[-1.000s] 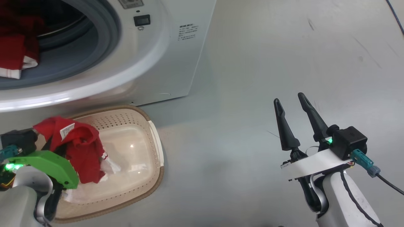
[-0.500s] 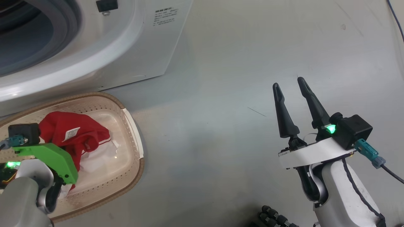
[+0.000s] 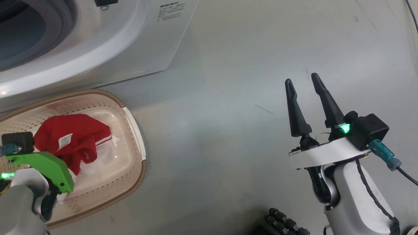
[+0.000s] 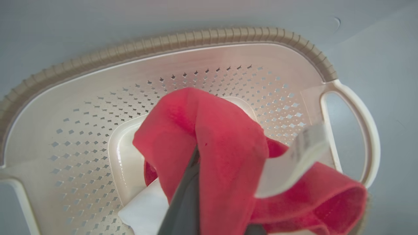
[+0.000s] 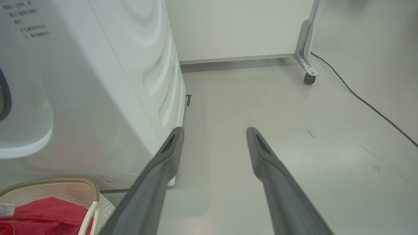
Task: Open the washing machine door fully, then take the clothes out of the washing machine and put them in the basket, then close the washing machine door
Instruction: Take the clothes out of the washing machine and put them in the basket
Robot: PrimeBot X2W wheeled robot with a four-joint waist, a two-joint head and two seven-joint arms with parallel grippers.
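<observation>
A red garment with a white tag, one of the clothes [image 3: 70, 137], hangs low inside the cream basket [image 3: 137, 176], over a white piece on its floor. My left gripper [image 4: 196, 156] is shut on the clothes [image 4: 228, 153]; one dark finger [image 4: 183, 202] shows under the draped fabric, the other is hidden. The white washing machine [image 3: 130, 49] stands just behind the basket, and its grey-ringed drum mouth [image 3: 19, 32] is open. The door is out of view. My right gripper [image 3: 302, 79] hovers open and empty over bare floor to the right, also seen as the right gripper [image 5: 214, 130].
In the right wrist view the washing machine's side panel [image 5: 130, 81] is close on the left. A white wall panel on a castor [image 5: 307, 78] and a black cable [image 5: 365, 104] lie farther off. A dark ribbed part of my base [image 3: 284, 223] sits at the bottom edge.
The head camera has swung, sliding the machine and basket up and to the left. My left gripper has lowered the red garment from above the rim down into the basket. The right gripper stays open.
</observation>
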